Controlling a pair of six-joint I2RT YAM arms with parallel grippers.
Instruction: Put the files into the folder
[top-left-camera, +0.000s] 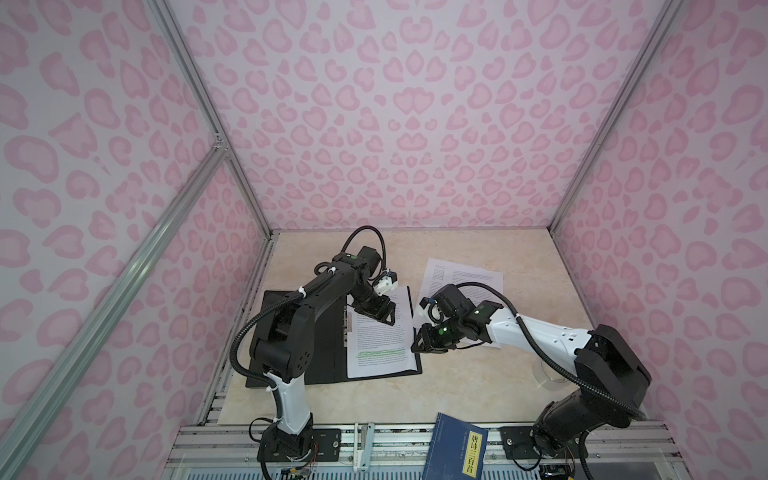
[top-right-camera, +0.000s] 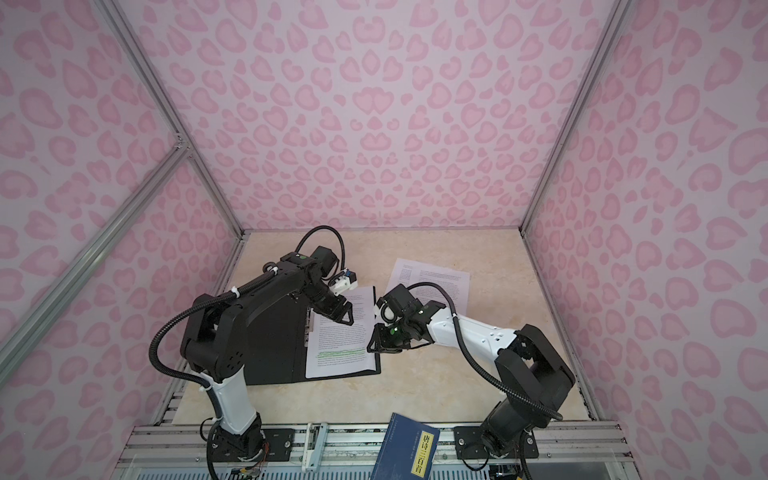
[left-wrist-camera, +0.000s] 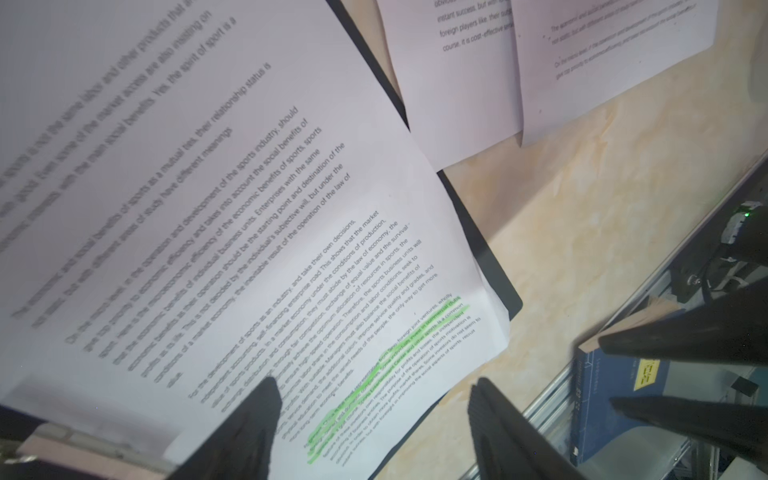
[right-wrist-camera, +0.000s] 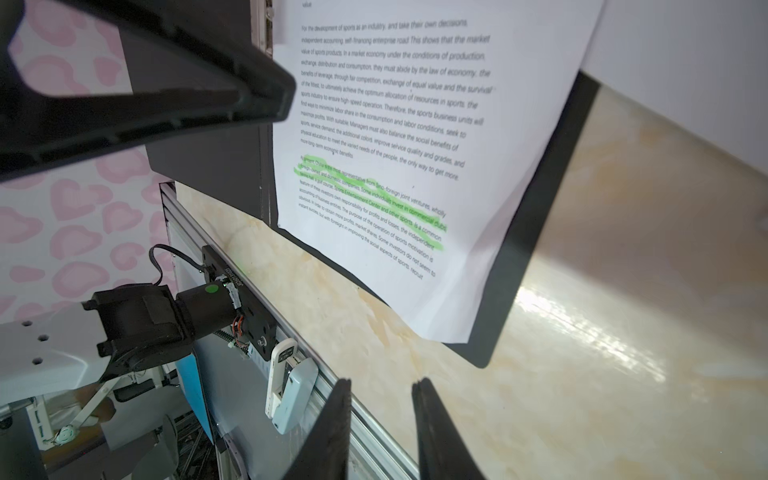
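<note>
Left gripper (top-left-camera: 376, 316) was recorded low over the top half of a printed sheet (top-left-camera: 384, 351), its jaws spread wide. Nothing was caught between them, and the fingertips (left-wrist-camera: 253, 419) were clear of the paper. Right gripper (top-left-camera: 417, 345) was noted at the sheet's right edge, beside the folder (top-left-camera: 324, 361), with a narrow gap between its jaws and nothing seen in that gap.

The folder was found lying open and flat on the bench (top-left-camera: 478, 386), black inside up. A metal clip (top-left-camera: 345, 328) was seen along its spine. The sheet with green-highlighted lines was laid on the folder's right half, its outer corner reaching the folder's edge.

Two more printed sheets (top-left-camera: 465, 280) were noted overlapping on the bench, further back and to the right of the folder, partly hidden by the right arm. A blue book (top-left-camera: 455, 446) with a yellow label was logged at the front edge, well apart from the folder.
</note>
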